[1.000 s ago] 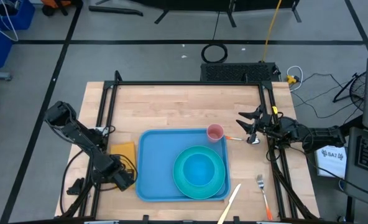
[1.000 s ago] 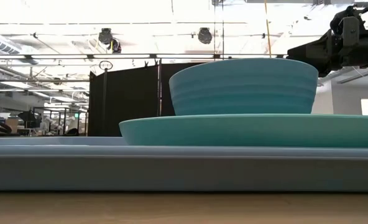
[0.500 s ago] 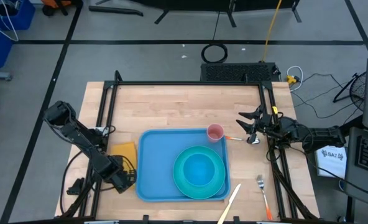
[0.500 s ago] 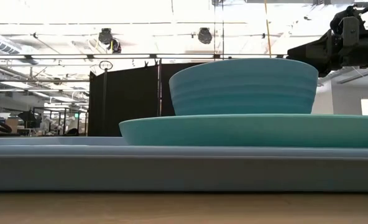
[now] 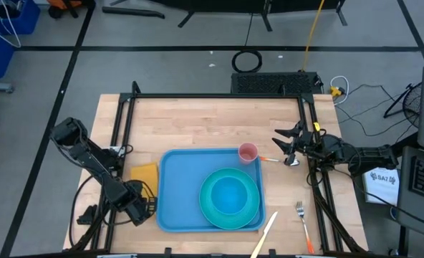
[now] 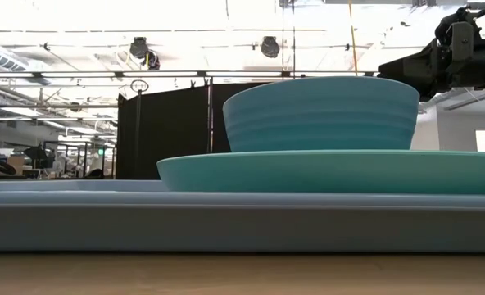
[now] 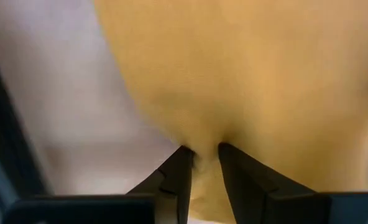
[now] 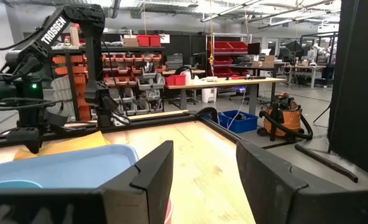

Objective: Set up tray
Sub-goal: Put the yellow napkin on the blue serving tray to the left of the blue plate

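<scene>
Down at the table's seven o'clock corner, the left gripper (image 7: 201, 155) is pinching the orange napkin (image 7: 246, 74) between nearly closed fingers. Beside it, the tray (image 5: 180, 186) is lying centre-front, carrying plate (image 5: 230, 197) and bowl (image 6: 320, 115). Farther off at three o'clock, the right gripper (image 8: 202, 168) is hanging released.

I've got the tray (image 5: 180, 186) mid-table as my reference. On it: plate (image 5: 255, 208) toward its right side, bowl (image 5: 230, 195) on the plate, cup (image 5: 248, 152) at its far right corner. Napkin (image 5: 143, 174) just left of the tray. Spoon (image 5: 287, 160) right of the cup; fork (image 5: 302, 218) and knife (image 5: 264, 235) off its near right corner.
</scene>
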